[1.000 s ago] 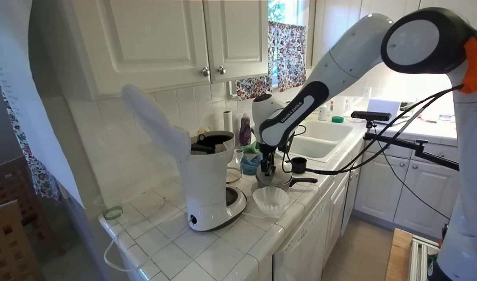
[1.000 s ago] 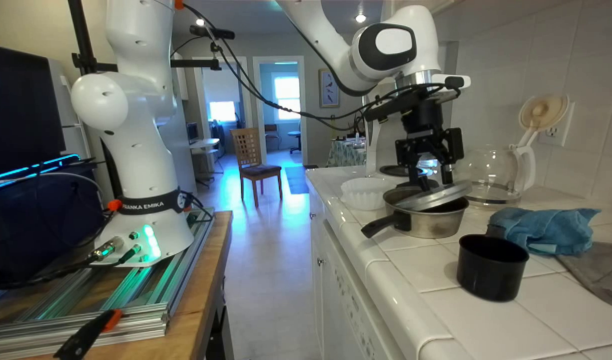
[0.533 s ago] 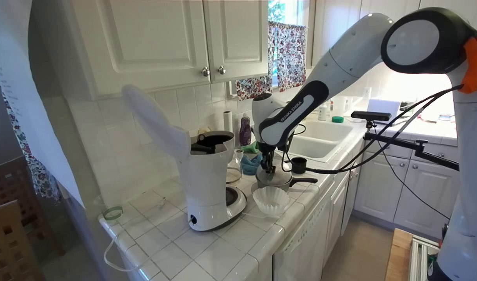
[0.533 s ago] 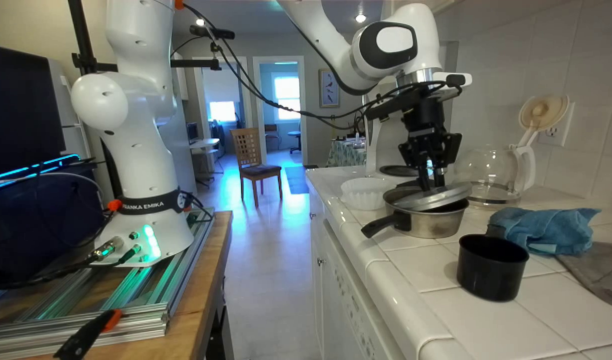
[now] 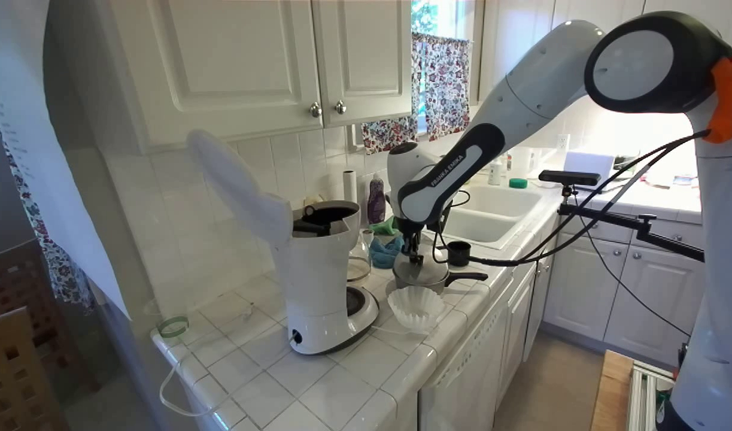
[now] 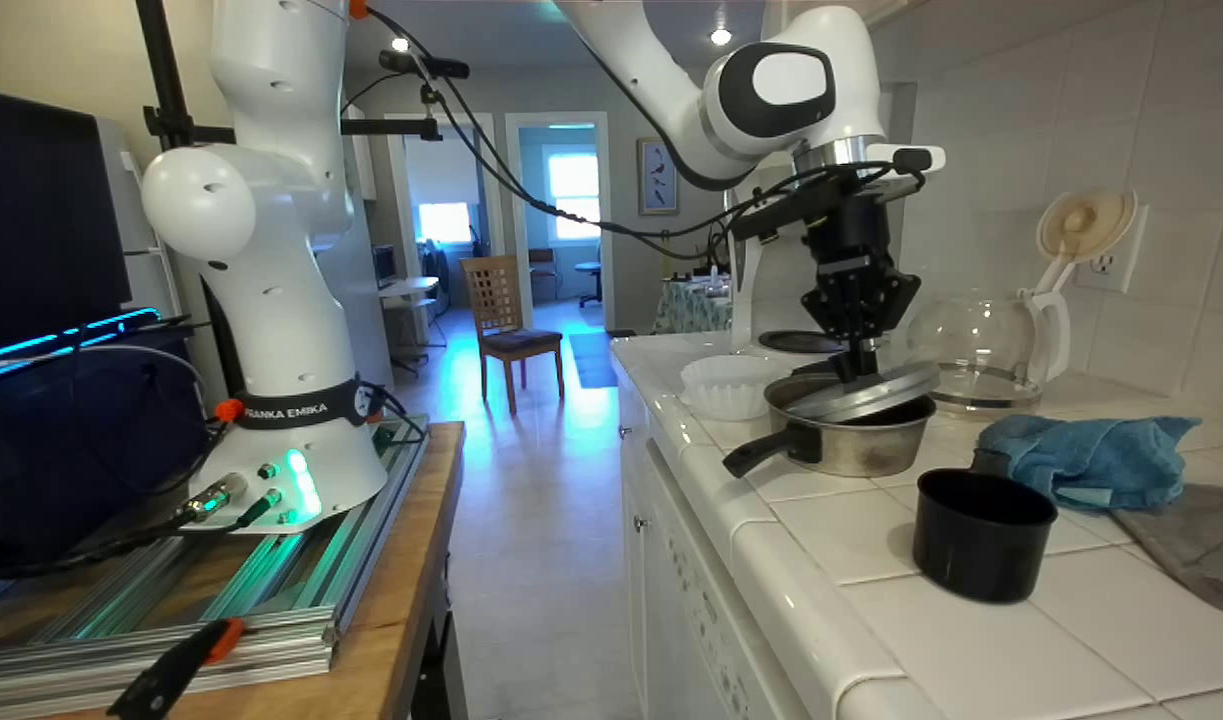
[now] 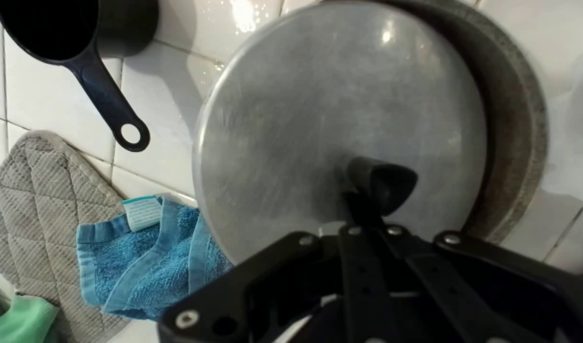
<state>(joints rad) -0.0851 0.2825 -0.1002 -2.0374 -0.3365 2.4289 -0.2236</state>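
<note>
My gripper [image 7: 365, 205] points down over a dull metal lid [image 7: 286, 109] in the wrist view. Its two fingers are together at the lid's dark knob [image 7: 393, 186]. They stand close against one side of the knob; I cannot tell whether any part of it is pinched. The lid lies tilted in a metal saucepan [image 6: 861, 450], leaving a gap along one side of the rim. In both exterior views the gripper [image 6: 856, 362] reaches down to the lid [image 5: 428, 275], and the saucepan's black handle [image 6: 771, 450] sticks out towards the counter's front edge.
Beside the saucepan stand a white fluted bowl [image 5: 416, 306] and a white coffee maker [image 5: 315, 281] with raised lid. A glass carafe [image 6: 976, 345], blue cloth [image 6: 1091, 460], black cup [image 6: 984, 540] and grey quilted mat [image 7: 48, 209] also lie near. The sink [image 5: 491, 209] is beyond.
The gripper's fingers have closed together at the knob, coming from a wide stance. Saucepan and lid have shifted very slightly. The arm has barely moved.
</note>
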